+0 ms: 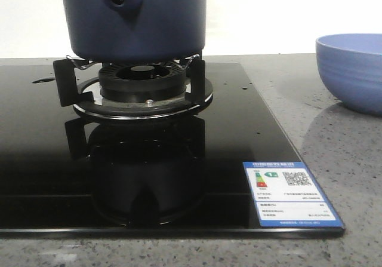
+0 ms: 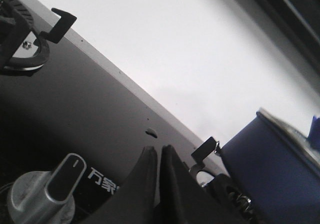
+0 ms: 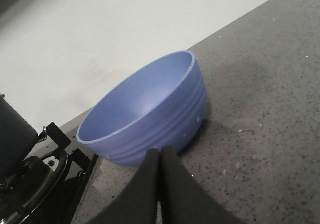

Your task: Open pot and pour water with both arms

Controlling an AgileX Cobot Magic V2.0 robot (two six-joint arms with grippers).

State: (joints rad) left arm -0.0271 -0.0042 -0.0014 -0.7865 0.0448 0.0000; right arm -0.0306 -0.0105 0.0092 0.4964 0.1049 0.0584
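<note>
Your pot [image 1: 134,19] sits on the burner [image 1: 142,85] with the bowl [image 3: 145,114] waiting beside for water, while both your left claw [image 2: 159,156] and right claw [image 3: 160,159] are closed, holding nothing.

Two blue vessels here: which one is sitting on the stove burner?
The pot, the dark navy smooth-walled one, sits on the burner supports. The lighter blue ribbed bowl stands off the stove on the grey counter to the right.

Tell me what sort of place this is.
Likely a kitchen counter: a dark navy cylindrical pot sits on a black glass gas hob with a silver control knob, set in speckled grey stone worktop.
</note>
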